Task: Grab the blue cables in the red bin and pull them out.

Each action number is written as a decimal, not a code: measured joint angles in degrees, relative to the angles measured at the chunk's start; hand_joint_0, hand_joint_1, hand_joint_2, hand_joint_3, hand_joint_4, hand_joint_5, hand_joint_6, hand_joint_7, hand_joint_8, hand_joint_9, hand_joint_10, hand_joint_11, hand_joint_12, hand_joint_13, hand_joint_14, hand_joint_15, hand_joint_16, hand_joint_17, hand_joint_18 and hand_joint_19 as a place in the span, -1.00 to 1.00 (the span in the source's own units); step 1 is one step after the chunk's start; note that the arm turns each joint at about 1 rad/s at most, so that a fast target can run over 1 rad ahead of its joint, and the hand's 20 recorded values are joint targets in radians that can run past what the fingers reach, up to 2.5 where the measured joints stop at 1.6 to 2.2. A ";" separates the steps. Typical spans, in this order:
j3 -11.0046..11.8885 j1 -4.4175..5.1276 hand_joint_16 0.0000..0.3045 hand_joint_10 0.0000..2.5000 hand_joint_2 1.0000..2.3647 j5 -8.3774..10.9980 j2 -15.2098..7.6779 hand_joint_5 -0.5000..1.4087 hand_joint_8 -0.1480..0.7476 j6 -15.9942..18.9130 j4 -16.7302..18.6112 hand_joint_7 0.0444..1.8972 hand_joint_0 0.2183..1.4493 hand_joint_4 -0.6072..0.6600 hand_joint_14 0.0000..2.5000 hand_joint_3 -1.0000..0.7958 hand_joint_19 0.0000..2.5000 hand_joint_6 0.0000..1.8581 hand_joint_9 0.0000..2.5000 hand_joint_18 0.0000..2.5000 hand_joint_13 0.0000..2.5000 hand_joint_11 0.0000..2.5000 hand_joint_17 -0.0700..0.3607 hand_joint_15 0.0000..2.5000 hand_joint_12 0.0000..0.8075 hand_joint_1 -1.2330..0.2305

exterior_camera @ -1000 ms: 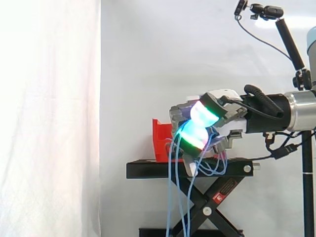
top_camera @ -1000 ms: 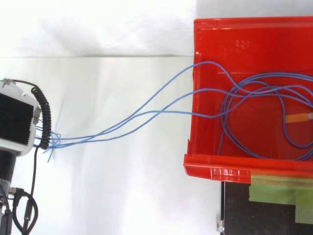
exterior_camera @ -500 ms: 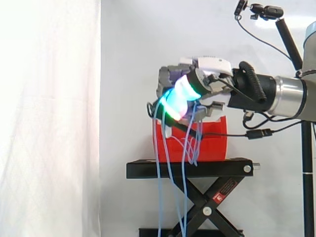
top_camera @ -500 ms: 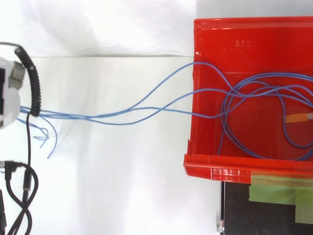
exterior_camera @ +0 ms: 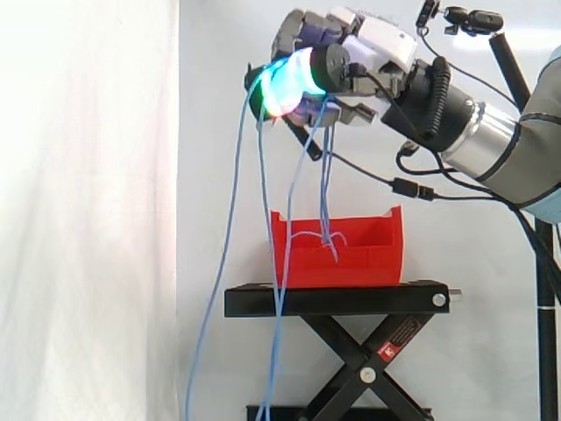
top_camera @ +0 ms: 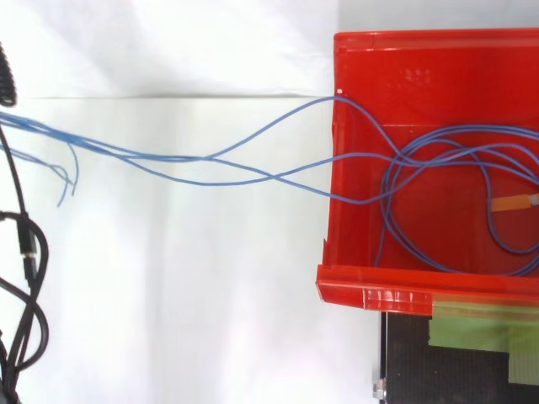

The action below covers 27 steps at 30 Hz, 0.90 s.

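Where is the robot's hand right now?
In the side view the hand is high above the red bin, near the top of the frame, curled round the blue cables that hang from it.

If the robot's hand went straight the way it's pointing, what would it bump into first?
Probably nothing close. The hand, shut on the blue cables, points left, high above the red bin. The way looks free up to the white curtain, though depth is hard to judge.
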 measured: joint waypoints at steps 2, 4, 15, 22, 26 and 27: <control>0.00 -0.11 -0.70 1.00 -1.00 -0.99 0.01 -0.10 -0.24 -0.73 1.44 -0.63 0.18 -0.18 -0.12 -1.00 -0.32 0.57 -0.58 -0.33 -0.07 0.01 -0.20 0.11 -0.33 -0.37; 0.01 -0.25 -0.70 1.00 -1.00 -2.19 0.03 -0.10 -0.24 -1.42 2.96 -0.63 0.18 -0.18 -0.12 -1.00 -0.33 0.57 -0.58 -0.33 -0.07 0.01 -0.20 0.12 -0.33 -0.37; 0.03 -0.89 -0.70 1.00 -1.00 -8.44 0.02 -0.10 -0.24 -5.85 10.70 -0.63 0.18 -0.18 -0.13 -1.00 -0.33 0.57 -0.58 -0.33 -0.07 0.01 -0.20 0.12 -0.34 -0.37; 0.01 -1.11 -0.70 1.00 -1.00 -9.74 0.00 -0.10 -0.24 -8.81 11.25 -0.63 0.18 -0.18 -0.13 -1.00 -0.33 0.57 -0.58 -0.33 -0.07 0.01 -0.20 0.12 -0.33 -0.37; -0.01 -1.13 -0.70 1.00 -1.00 -9.86 -0.01 -0.10 -0.25 -11.37 11.27 -0.63 0.18 -0.18 -0.13 -1.00 -0.33 0.56 -0.58 -0.33 -0.07 0.01 -0.20 0.11 -0.33 -0.37; -0.01 -1.13 -0.70 1.00 -1.00 -9.84 -0.01 -0.10 -0.25 -11.98 11.24 -0.63 0.19 -0.18 -0.13 -1.00 -0.33 0.56 -0.58 -0.33 -0.07 0.01 -0.20 0.11 -0.32 -0.37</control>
